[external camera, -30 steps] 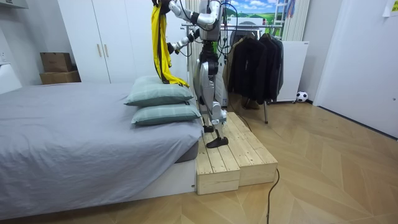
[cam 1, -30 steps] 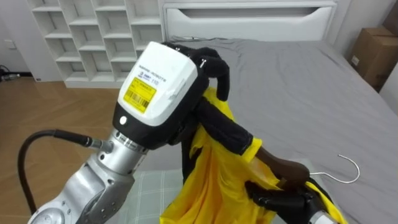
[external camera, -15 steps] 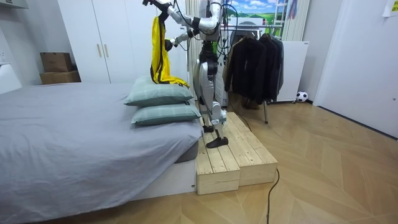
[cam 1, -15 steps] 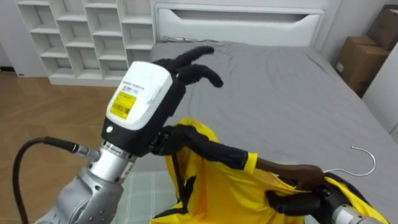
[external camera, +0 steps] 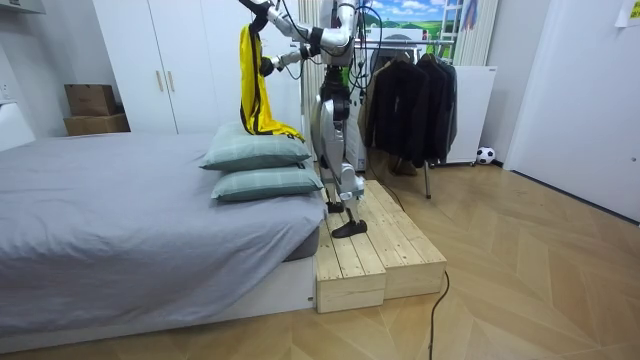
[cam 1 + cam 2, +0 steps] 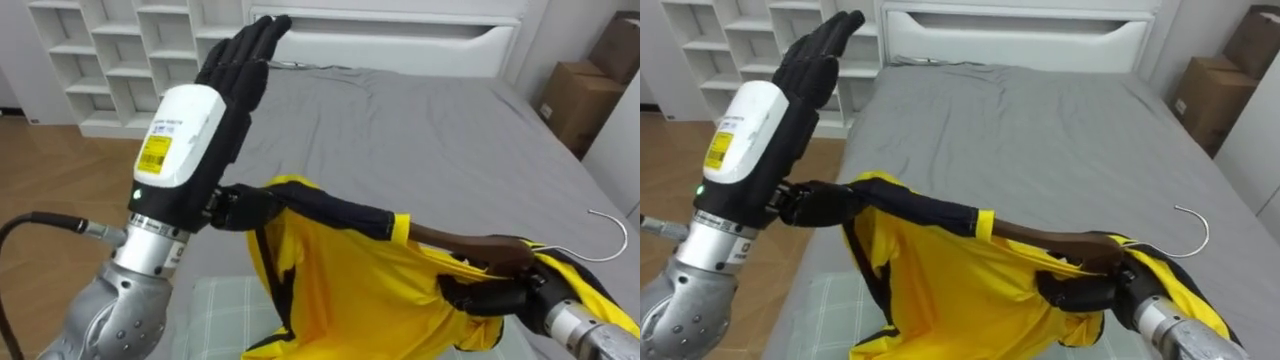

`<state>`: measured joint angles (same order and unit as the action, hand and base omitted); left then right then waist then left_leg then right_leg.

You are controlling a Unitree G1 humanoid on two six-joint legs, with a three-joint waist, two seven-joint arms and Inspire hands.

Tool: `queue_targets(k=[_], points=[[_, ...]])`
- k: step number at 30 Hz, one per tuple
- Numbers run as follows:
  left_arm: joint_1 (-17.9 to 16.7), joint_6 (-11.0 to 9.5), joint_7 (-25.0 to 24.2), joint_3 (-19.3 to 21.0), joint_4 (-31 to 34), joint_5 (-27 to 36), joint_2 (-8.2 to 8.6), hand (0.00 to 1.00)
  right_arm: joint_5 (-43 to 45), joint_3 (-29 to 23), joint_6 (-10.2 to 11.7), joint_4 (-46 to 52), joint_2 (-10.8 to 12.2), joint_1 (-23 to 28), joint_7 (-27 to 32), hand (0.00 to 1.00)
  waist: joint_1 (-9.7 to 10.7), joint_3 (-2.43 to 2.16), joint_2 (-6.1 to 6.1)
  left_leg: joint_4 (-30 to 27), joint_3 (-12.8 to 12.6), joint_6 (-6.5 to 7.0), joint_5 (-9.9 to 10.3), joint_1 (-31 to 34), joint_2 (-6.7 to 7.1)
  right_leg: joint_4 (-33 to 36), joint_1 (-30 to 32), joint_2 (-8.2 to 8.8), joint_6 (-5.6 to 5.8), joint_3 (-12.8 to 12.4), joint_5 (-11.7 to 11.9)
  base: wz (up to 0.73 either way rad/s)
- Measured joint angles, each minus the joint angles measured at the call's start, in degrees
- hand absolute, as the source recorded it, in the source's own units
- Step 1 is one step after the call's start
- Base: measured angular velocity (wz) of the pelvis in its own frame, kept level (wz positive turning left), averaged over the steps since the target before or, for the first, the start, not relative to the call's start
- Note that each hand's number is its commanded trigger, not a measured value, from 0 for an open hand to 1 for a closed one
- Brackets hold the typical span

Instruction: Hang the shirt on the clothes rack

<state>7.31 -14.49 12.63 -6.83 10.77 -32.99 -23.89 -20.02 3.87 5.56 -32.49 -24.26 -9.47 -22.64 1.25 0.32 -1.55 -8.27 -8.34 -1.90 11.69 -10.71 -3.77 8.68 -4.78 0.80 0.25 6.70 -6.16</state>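
Above the bed (image 6: 450, 130), right hand (image 6: 490, 300) clenches hanger (image 6: 478, 246) inside yellow shirt (image 6: 350, 290), left hand (image 6: 200, 110) outstretched.

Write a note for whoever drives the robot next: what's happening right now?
Left hand: open, fingers straight, held up, the yellow shirt draped by its thumb.
Right hand: shut on the wooden hanger, above the bed.
Done: hanger looks partly inside the shirt.
Left: settle the shirt, then hook it on the clothes rack behind the robot.
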Motion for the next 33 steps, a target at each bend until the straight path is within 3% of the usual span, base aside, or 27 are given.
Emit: queue_targets(k=[5,9,14,18,24,33], points=[[-1.19,0.62,-0.64,0.0,-1.46,4.13,0.01,0.0,0.33,-0.25,0.0,-0.03,-0.47,-0.02,1.02,1.0,-0.02,0.01,0.75,0.0,-0.54,0.0,0.0,-0.17,-0.02,0.12,0.01,0.0,-0.01,-0.02,0.01,-0.01],[-2.51,1.68,-2.14,-0.05,-2.12,6.27,0.06,0.0,2.45,-0.29,-0.24,-0.08,-0.67,-2.18,2.64,1.0,0.96,0.03,0.69,0.01,-0.54,0.0,0.0,-0.09,-0.01,0.22,0.08,0.03,-0.01,-0.01,0.01,0.0],[-3.21,4.33,-5.52,0.04,-2.05,7.79,0.08,0.0,2.91,-0.76,-1.5,-0.08,-1.09,-7.3,3.98,1.0,1.89,0.04,0.22,0.02,-0.63,0.0,0.0,0.25,0.01,0.22,0.51,0.02,0.0,-0.06,0.0,-0.01],[-3.2,5.69,-11.1,-0.14,-1.85,9.1,0.25,0.0,4.6,-0.76,-1.56,-0.58,-1.09,-11.55,4.25,1.0,2.23,0.04,-0.29,0.01,-0.79,0.0,0.0,0.27,-0.04,0.22,0.54,-0.01,-0.01,-0.09,0.01,0.0],[-3.38,6.85,-17.63,-0.98,-1.67,13.56,0.72,0.0,4.62,-0.76,-1.56,-3.57,-1.08,-13.07,4.46,1.0,1.88,0.02,-1.44,0.03,-0.6,0.0,0.0,0.52,-0.07,0.08,0.57,0.02,-0.01,0.27,0.01,0.02],[-11.0,9.0,-22.98,-1.38,-1.77,17.49,0.79,0.0,4.65,-0.76,-2.07,-4.26,-1.1,-13.08,4.44,1.0,2.97,0.02,-1.44,0.19,-0.34,0.0,0.0,1.46,-0.33,0.07,1.25,-0.03,-0.03,1.16,0.03,0.04]])
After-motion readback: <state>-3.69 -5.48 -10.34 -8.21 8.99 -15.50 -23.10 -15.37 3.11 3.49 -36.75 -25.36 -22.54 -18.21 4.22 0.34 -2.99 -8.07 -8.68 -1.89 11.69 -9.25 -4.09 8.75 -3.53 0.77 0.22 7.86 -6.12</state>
